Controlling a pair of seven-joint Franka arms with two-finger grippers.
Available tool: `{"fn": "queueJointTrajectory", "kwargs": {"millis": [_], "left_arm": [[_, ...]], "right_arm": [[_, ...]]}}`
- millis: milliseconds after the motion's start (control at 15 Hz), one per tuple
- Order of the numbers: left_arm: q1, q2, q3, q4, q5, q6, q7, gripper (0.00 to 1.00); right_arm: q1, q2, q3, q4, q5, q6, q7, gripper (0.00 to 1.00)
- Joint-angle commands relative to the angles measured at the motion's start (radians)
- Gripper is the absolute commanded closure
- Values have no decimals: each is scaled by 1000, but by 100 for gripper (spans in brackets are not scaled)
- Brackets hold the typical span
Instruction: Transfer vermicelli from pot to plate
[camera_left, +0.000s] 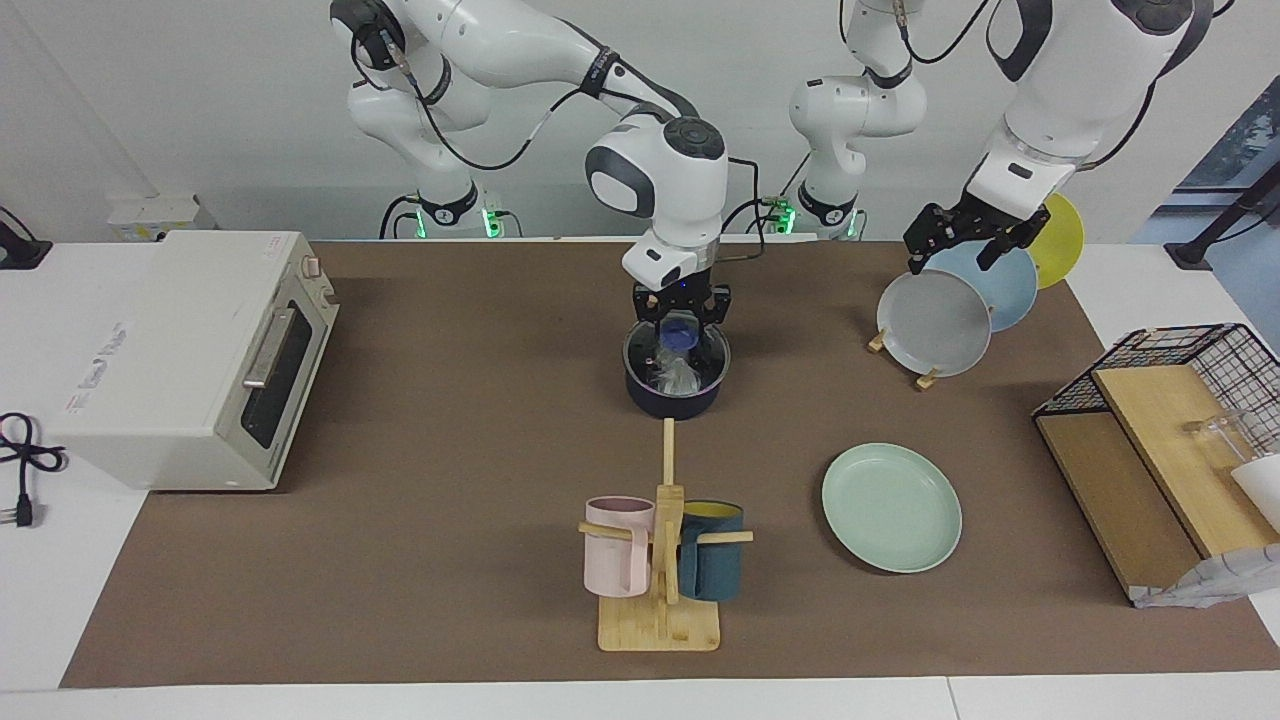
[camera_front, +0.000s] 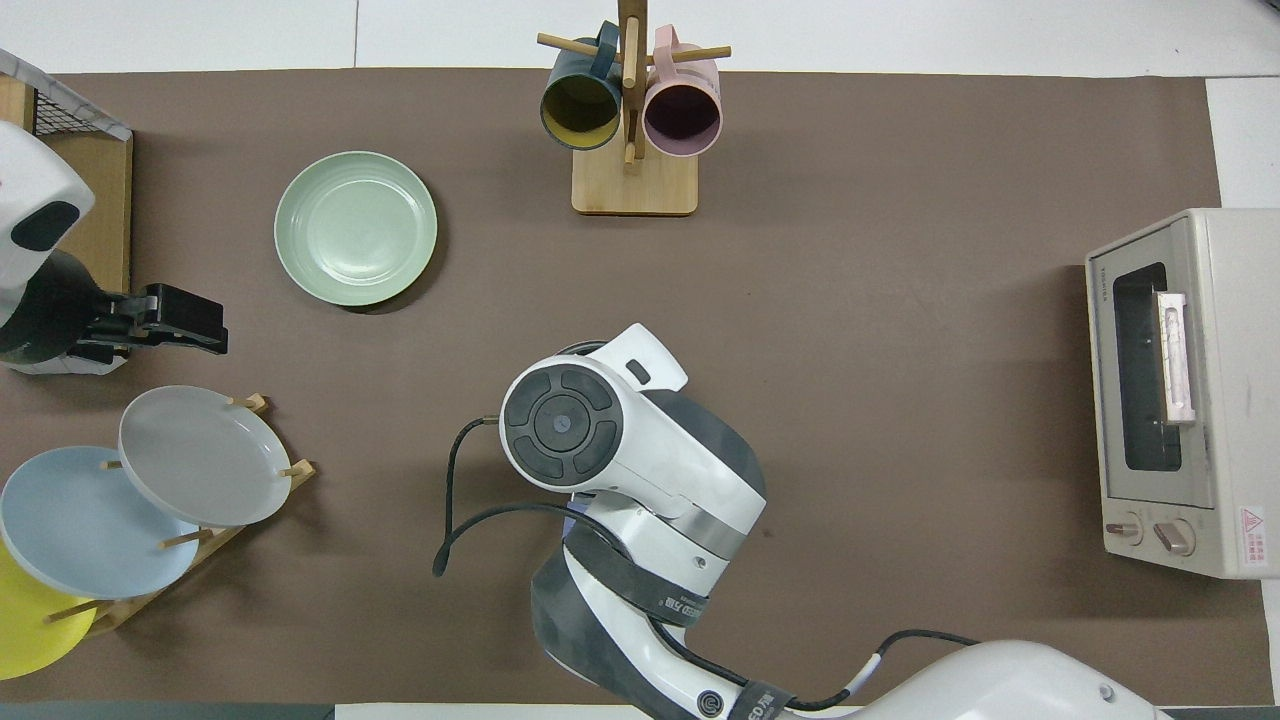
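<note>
The dark navy pot stands mid-table, nearer to the robots than the mug rack. The whitish vermicelli lies inside it. My right gripper is straight over the pot, fingers apart and lowered to its rim above the noodles. The blue handle shows between the fingers. In the overhead view the right arm covers the pot, leaving only a sliver of rim. The mint-green plate lies empty toward the left arm's end. My left gripper waits open over the plate rack.
A wooden mug rack holds a pink mug and a teal mug. A plate rack holds a grey plate, a light blue one and a yellow one. A toaster oven stands at the right arm's end, a wire basket at the left arm's.
</note>
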Motion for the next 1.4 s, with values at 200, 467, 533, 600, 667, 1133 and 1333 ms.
{"fn": "queueJointTrajectory", "kwargs": {"millis": [200, 467, 533, 600, 667, 1133, 1333], "left_arm": [[8, -3, -3, -1, 11, 25, 7, 0], [8, -3, -3, 1, 11, 24, 5, 0], [8, -3, -3, 1, 11, 24, 5, 0], [8, -3, -3, 1, 11, 25, 3, 0], [8, -2, -3, 4, 9, 25, 2, 0], [-111, 17, -16, -12, -15, 71, -62, 0], [-219, 17, -16, -102, -49, 206, -147, 0]], "right_arm": [[-21, 10, 19, 34, -34, -18, -16, 68], [-22, -54, 1, 76, -16, -96, -134, 69], [-42, -77, -11, 76, -8, -125, -180, 69], [-62, -103, -25, 76, 15, -156, -246, 69], [-76, -122, -47, 74, 47, -167, -303, 69], [-116, -240, -344, -38, 163, -200, -721, 69], [-117, -275, -528, -143, 275, -115, -949, 69]]}}
